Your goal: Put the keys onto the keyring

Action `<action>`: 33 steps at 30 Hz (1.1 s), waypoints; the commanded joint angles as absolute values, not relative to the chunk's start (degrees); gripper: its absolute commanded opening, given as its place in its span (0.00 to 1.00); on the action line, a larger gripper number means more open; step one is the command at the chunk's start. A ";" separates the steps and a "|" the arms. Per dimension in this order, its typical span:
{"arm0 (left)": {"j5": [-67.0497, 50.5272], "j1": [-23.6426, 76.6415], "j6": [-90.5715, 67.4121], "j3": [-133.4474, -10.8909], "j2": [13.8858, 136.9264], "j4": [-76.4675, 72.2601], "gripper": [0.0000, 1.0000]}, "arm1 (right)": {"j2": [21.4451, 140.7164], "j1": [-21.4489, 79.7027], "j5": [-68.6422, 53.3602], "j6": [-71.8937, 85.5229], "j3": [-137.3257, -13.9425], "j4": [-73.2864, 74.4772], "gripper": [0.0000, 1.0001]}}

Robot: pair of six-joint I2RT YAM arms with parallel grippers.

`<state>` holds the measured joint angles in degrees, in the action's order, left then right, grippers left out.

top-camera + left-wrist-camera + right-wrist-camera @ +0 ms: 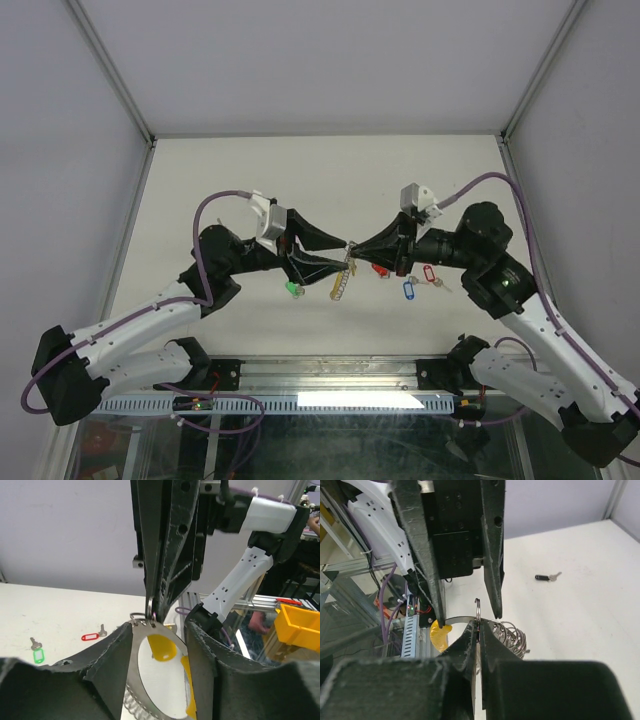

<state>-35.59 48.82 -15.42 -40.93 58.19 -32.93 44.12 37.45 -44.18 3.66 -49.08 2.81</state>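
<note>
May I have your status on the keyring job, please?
Right gripper shut on silvery coiled keyring, yellow segment. Left gripper open astride it. Green-tagged silver key and red-tagged key loose on table. Nothing obstructing.

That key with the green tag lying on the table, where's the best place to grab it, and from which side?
Probably the green tag, pinched across its narrow width from straight above: it lies flat on the table, and it is broader than the thin metal blade.

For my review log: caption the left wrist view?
Top of the keyring, pinched by the right gripper, between left gripper's spread fingers.
</note>
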 commanded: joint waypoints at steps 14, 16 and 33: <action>-21.01 49.31 -0.94 -44.44 49.63 -12.98 0.50 | 63.57 39.87 -22.87 -5.63 -77.70 56.33 0.00; -19.96 49.32 -0.14 -44.41 49.50 -11.24 0.50 | 66.76 40.95 -20.47 -5.35 -79.18 59.82 0.00; -20.28 49.35 2.83 -45.00 52.02 -5.76 0.51 | 78.61 45.54 -5.85 0.95 -83.57 69.70 0.00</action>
